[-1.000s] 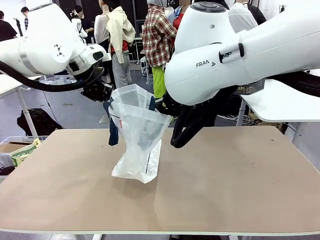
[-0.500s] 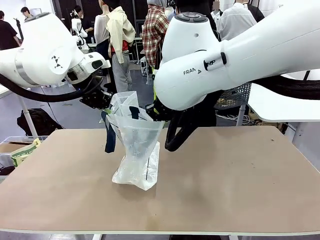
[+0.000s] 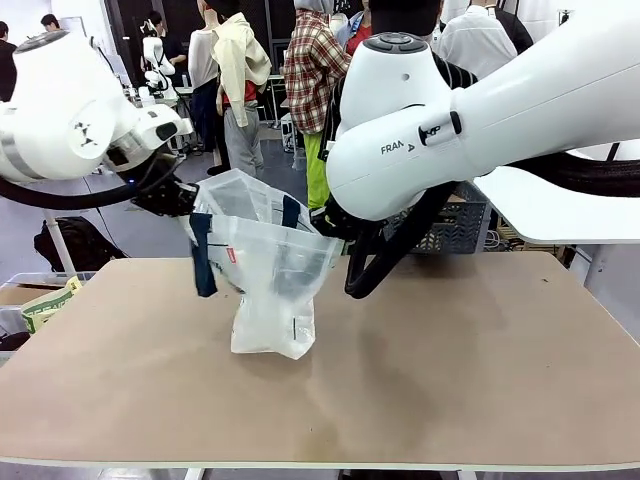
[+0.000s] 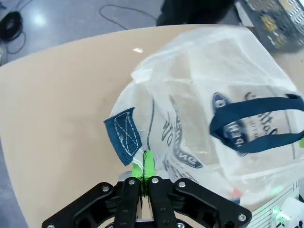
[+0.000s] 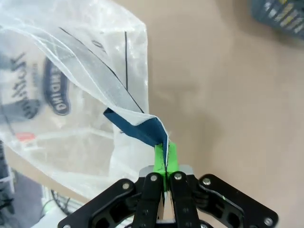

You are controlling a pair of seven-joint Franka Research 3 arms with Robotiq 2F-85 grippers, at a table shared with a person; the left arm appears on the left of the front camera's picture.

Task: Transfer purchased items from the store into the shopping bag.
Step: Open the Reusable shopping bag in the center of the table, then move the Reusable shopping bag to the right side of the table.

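The shopping bag (image 3: pixel 268 268), translucent with navy handles (image 3: pixel 202 255), hangs over the table's left middle with its bottom resting on the top. My left gripper (image 3: pixel 172 198) is shut on the bag's left rim, and the left wrist view shows the green pads (image 4: pixel 148 164) pinching the plastic by a navy strap patch (image 4: pixel 124 135). At the opposite rim my right gripper (image 3: pixel 326 222) is shut on the bag (image 5: pixel 71 95), clamping a navy strap end (image 5: pixel 142 130). The store (image 3: pixel 455 228) shows behind my right arm. Yellow purchased items (image 4: pixel 270 23) lie in it.
The brown table (image 3: pixel 450 350) stretches bare to the right and front of the bag. A white table (image 3: pixel 560 210) stands at the far right. A bin with packs (image 3: pixel 40 300) sits off the left edge. People stand behind.
My left arm has drawn to the left, so the bag's mouth is spread wider. The bag's left rim has shifted left. The dark mesh basket has come into fuller view behind my right arm.
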